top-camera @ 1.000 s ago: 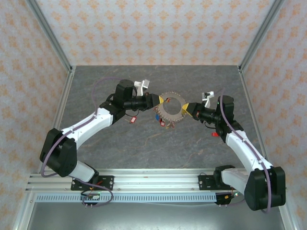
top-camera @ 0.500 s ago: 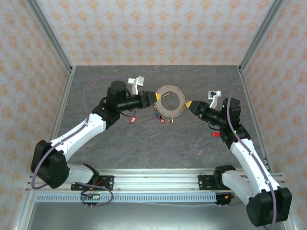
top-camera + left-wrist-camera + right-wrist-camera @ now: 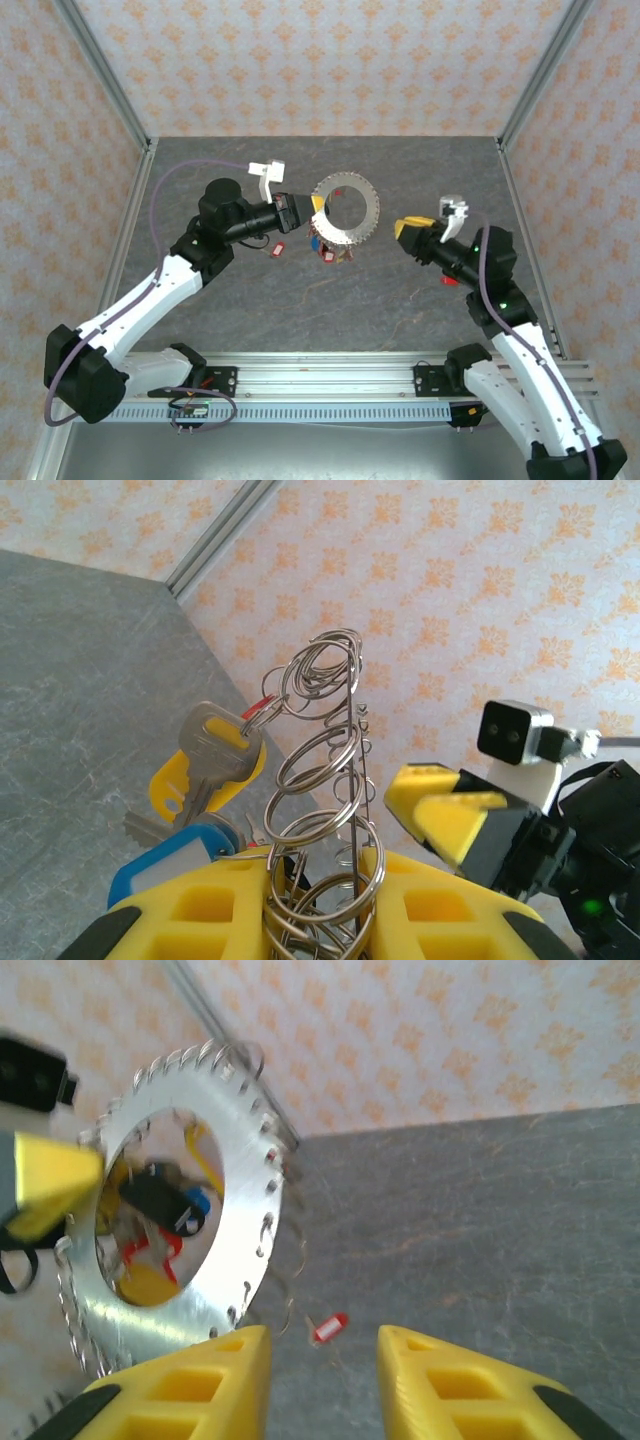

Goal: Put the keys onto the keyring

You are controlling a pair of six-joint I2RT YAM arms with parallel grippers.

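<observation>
Flat toothed metal keyring — wire loops, plastic-tagged keys dangling.

A dark grey, marbled table top spreads across the middle of the scene under even, soft light that leaves only faint shadows. 3 walls enclose it, far, left and right, all papered in pale cream with a repeating orange floral motif. Slim silver metal posts slant up the 2 far corners where the walls meet. Along the near edge lies a ribbed aluminium rail, with a perforated strip just in front of it.
</observation>
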